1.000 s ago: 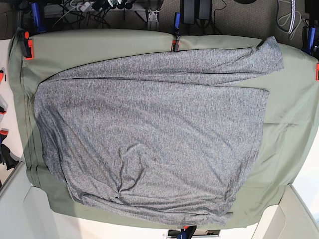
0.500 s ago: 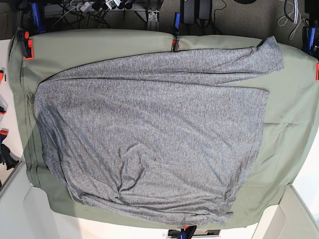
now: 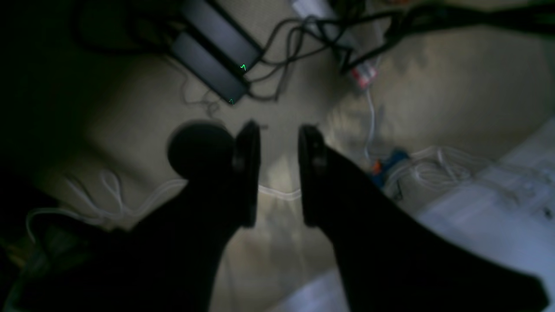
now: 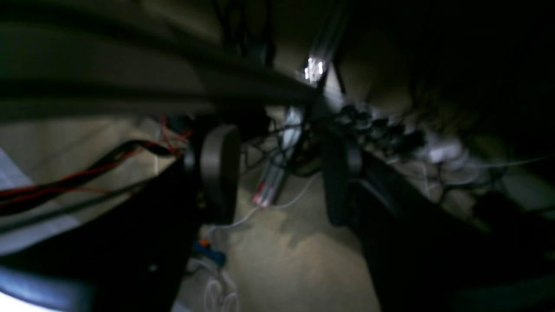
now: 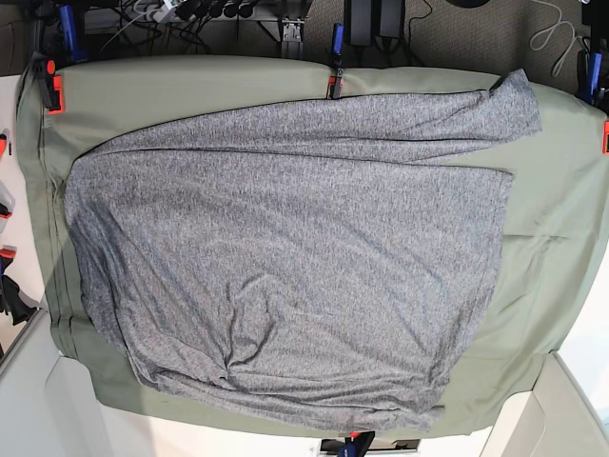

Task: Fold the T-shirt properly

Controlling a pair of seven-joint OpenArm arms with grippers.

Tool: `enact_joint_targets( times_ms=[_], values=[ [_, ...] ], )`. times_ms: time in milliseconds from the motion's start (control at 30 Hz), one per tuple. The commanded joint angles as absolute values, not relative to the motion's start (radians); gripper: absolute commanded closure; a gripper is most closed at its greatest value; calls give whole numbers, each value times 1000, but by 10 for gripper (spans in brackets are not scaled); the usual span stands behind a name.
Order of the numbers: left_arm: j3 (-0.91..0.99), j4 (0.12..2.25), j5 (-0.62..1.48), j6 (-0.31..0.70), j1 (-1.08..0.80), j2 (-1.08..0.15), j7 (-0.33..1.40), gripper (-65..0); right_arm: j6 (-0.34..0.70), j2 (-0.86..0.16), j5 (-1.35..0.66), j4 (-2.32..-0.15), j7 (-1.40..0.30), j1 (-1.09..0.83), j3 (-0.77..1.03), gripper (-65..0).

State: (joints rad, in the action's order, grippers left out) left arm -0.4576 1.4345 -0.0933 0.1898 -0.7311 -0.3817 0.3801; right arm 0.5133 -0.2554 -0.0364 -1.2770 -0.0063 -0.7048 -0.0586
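- No legible txt, labels, brands or nos. in any view.
- Wrist views too dark/blurred to read anything.
- T-shirt (image 5: 285, 276) in base view: plain, no print.

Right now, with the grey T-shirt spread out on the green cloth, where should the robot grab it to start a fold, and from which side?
Probably the sleeve sticking out at the top right of the T-shirt in the base view. It lies flat on the green cloth, clear of the body, so a pinch from above at its outer edge should lift one layer only. That side is the left arm's.
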Motion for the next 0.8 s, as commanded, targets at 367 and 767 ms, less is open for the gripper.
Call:
enact_joint_targets(
  times_ms=[367, 767],
  values=[
    [-96, 1930, -86, 192, -958, -400, 477, -317, 528, -318, -403, -1801, -186, -878, 163, -304],
    [479, 2093, 320, 311, -957, -400, 503, -346, 494, -313, -534, -1900, -342, -712, 294, -304]
  ],
)
